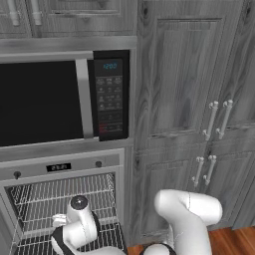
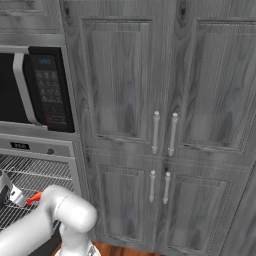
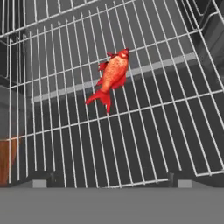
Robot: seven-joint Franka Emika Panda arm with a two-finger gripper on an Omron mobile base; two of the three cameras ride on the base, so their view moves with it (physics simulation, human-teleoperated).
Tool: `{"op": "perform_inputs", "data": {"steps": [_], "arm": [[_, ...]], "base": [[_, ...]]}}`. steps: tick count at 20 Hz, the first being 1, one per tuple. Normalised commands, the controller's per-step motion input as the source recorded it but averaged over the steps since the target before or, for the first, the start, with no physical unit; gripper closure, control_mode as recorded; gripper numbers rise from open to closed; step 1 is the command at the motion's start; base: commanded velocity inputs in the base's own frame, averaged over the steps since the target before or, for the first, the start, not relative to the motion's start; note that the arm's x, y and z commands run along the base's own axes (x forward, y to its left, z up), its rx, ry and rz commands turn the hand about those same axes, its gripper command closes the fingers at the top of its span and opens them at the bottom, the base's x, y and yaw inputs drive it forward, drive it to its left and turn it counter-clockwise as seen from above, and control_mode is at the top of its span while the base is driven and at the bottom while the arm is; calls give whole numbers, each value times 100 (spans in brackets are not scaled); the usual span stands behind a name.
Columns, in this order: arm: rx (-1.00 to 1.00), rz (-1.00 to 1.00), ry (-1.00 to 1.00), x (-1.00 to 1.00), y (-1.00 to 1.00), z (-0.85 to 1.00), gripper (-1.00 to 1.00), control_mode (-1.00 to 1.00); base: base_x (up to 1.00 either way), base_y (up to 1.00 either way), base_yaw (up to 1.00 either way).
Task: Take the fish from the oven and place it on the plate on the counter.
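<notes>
Hovering over oven (image 1: 60,172) rack, gripper (image 3: 111,177) spread wide, nothing between fingers, lined up for pickup. Fish (image 3: 111,76) lies flat on wire rack (image 3: 153,131) just ahead, between finger lines, head pointing away. Microwave (image 1: 60,99) above oven.

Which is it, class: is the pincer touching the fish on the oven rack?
Apart. The hand view shows the fish lying on the rack, with bare wire between it and the open pincer.
</notes>
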Motion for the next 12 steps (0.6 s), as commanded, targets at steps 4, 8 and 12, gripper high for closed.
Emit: {"op": "perform_inputs", "data": {"steps": [4, 8, 12], "arm": [[0, -5, -8, 47, 0, 0, -100, -100], [1, -3, 0, 51, -1, 0, -100, -100], [1, -2, 3, 28, -33, -4, -100, -100]], "base": [[0, 0, 0], [0, 0, 0], [0, 0, 0]]}}
